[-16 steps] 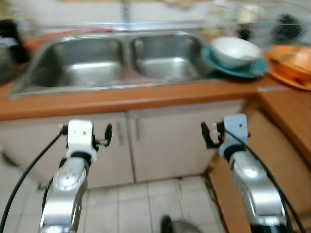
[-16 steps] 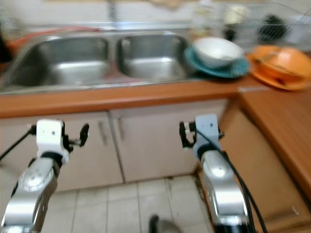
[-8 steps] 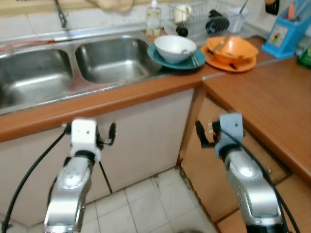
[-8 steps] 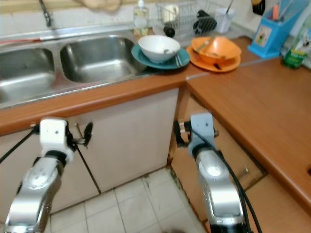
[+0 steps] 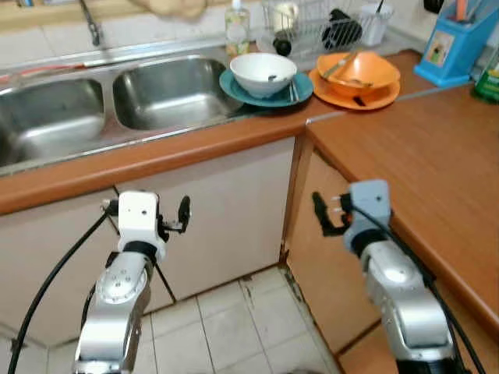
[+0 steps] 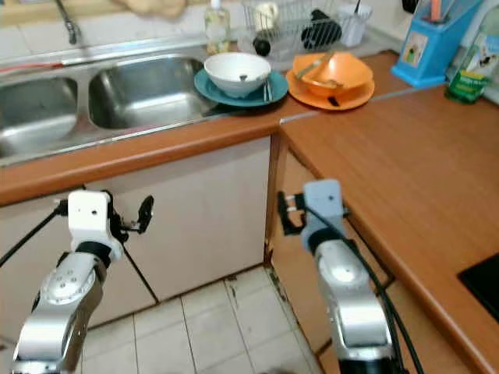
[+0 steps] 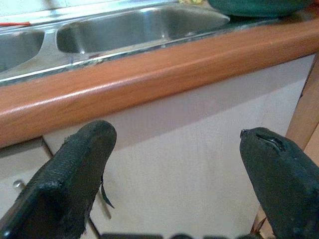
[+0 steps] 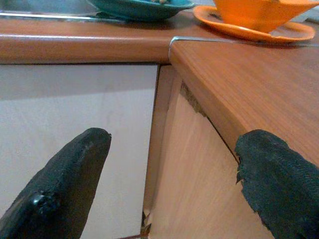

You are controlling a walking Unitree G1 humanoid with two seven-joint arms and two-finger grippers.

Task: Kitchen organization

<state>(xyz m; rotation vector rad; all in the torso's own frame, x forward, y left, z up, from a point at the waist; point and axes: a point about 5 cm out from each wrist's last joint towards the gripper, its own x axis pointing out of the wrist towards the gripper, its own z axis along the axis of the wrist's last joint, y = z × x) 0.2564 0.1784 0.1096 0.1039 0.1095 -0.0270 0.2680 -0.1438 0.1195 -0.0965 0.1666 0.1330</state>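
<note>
Head camera swinging right since second ago: sink (image 5: 156,89) sliding left, dishes centring. That's me lining up on white bowl (image 5: 263,72) on teal plate (image 5: 300,87), orange plate (image 5: 355,93) beside, on counter (image 5: 405,156). Left gripper (image 5: 173,216) and right gripper (image 5: 326,216) hanging below counter edge, fingers (image 7: 82,164) spread wide, holding nothing.

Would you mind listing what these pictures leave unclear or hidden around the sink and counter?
- Faucet: its top is cut off by the upper edge of the head views.
- White bowl: something small and dark sits inside, too small to identify.
- Dish rack: its contents are small and overlapping, hard to name.
- Green bottle: cut by the right edge; label unreadable.
- Orange bowl: its top is cropped in the right wrist view.
</note>
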